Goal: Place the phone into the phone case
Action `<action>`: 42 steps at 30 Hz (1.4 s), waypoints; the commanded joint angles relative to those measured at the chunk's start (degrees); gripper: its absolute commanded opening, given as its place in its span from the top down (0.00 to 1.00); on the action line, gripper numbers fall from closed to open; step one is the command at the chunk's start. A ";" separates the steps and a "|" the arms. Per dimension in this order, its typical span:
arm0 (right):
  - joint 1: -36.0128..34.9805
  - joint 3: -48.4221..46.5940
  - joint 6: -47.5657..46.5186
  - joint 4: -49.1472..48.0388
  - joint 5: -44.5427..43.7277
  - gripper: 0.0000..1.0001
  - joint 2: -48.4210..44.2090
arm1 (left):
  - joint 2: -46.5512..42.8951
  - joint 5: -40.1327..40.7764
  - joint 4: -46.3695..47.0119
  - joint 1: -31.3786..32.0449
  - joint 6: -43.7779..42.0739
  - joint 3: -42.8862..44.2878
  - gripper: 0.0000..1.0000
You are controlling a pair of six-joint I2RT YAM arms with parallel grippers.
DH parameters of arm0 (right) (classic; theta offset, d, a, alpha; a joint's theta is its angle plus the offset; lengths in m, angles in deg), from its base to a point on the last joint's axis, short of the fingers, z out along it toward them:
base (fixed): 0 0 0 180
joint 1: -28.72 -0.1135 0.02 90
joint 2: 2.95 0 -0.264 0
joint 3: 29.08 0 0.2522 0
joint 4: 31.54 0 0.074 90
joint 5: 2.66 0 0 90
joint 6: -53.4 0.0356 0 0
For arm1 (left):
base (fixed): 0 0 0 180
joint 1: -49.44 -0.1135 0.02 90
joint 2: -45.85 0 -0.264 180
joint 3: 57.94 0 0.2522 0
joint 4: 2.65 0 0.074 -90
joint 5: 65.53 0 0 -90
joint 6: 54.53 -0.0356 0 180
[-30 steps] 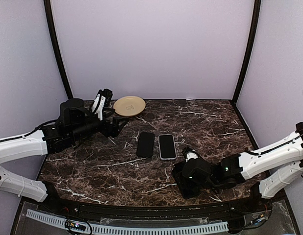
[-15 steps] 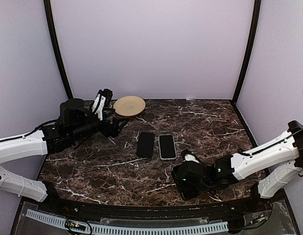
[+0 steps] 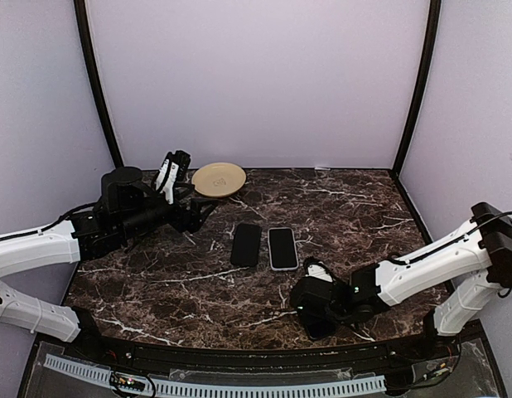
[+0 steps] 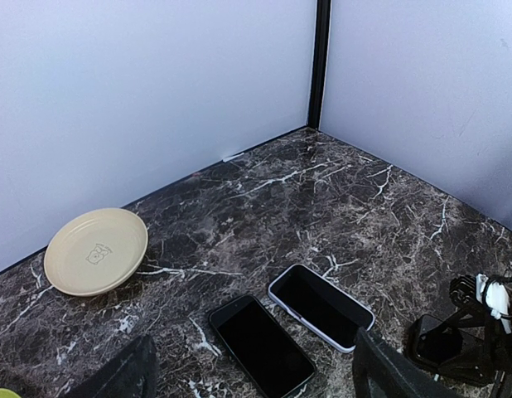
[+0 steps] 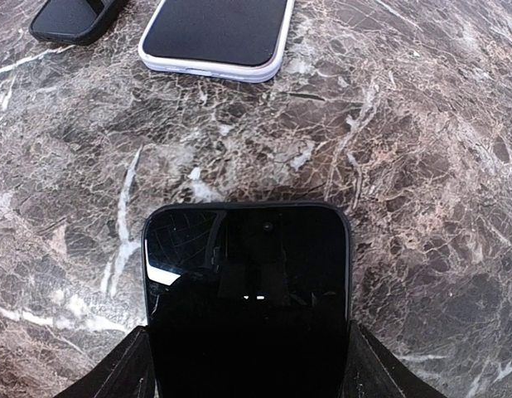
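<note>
My right gripper [image 3: 316, 305] [image 5: 248, 352] is shut on a black phone [image 5: 246, 282], holding it by its sides, screen up, low over the table near the front. A white-rimmed phone case [image 3: 282, 248] [image 5: 216, 31] [image 4: 322, 306] lies flat just beyond the phone. A second black phone-shaped slab [image 3: 246, 244] [image 4: 261, 344] [image 5: 74, 16] lies to its left. My left gripper [image 3: 183, 195] is open and empty, raised at the back left; its fingers [image 4: 115, 377] frame the bottom of the left wrist view.
A beige plate [image 3: 219, 179] [image 4: 95, 250] sits at the back left by the wall. The dark marble table [image 3: 347, 207] is enclosed by pale walls with black corner posts [image 3: 409, 91].
My right gripper has moved slightly down with the phone, and the right arm's elbow has risen. The left arm, the case and the black slab have not moved.
</note>
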 commanded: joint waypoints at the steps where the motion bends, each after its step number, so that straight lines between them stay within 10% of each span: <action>1: -0.70 -1.11 1.51 5.51 0.94 0.21 2.18 | -0.21 -0.57 -0.12 -0.14 -0.81 -0.39 0.17; 7: -0.64 -4.42 0.33 8.91 -0.34 0.03 3.15 | -0.15 -0.43 -0.12 -0.15 -0.86 -0.35 0.17; 18: 2.10 -12.21 -11.71 12.24 4.96 0.02 -2.45 | -0.02 -1.01 -0.21 -0.15 -0.73 -0.25 0.17; 29: 5.27 -16.81 -15.47 14.26 12.31 0.72 4.25 | -0.33 -0.93 -0.30 -0.13 -0.73 -0.26 0.17; 42: 5.36 -8.60 -9.93 10.46 21.69 0.80 9.38 | -0.33 -1.15 -0.21 -0.12 -0.73 -0.26 0.17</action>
